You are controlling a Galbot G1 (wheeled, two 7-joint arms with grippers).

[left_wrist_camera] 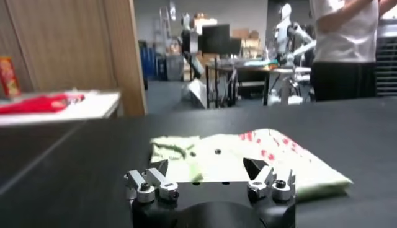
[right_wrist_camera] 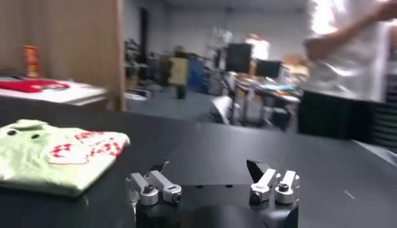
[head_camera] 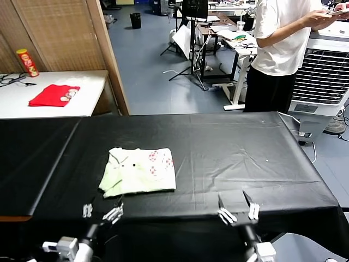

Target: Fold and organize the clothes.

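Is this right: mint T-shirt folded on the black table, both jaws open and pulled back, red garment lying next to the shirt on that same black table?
Not quite. The red garment lies on the separate white table at the far left, apart from the mint T-shirt, as the head view shows. The rest holds: the shirt is folded on the black table, with the left gripper and right gripper open at the near edge.
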